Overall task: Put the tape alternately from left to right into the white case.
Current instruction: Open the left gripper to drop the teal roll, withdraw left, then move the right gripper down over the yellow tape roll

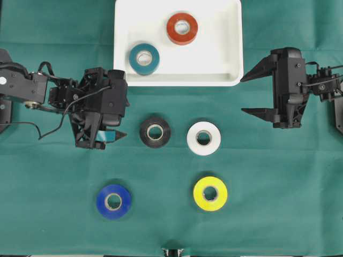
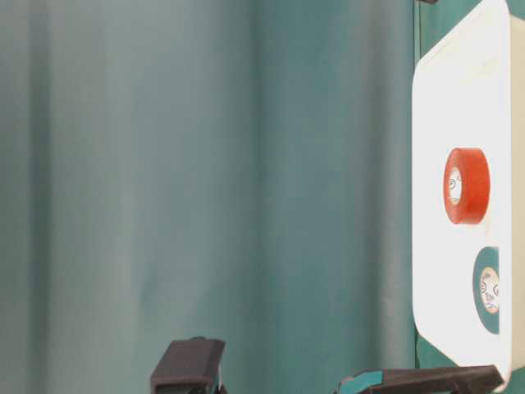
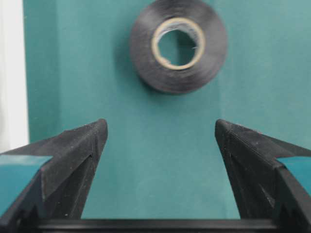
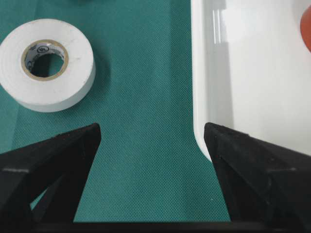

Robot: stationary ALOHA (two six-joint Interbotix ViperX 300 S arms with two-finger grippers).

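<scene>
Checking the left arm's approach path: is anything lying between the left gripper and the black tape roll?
Nothing. In the left wrist view only bare green cloth lies between the open left gripper and the black roll.

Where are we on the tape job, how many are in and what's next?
Two of six are done: the teal roll and red-orange roll lie in the white case. Nothing is held; the left tool is open and faces the black roll, the right tool open. Black, white roll, blue roll and yellow roll remain on the cloth.
</scene>
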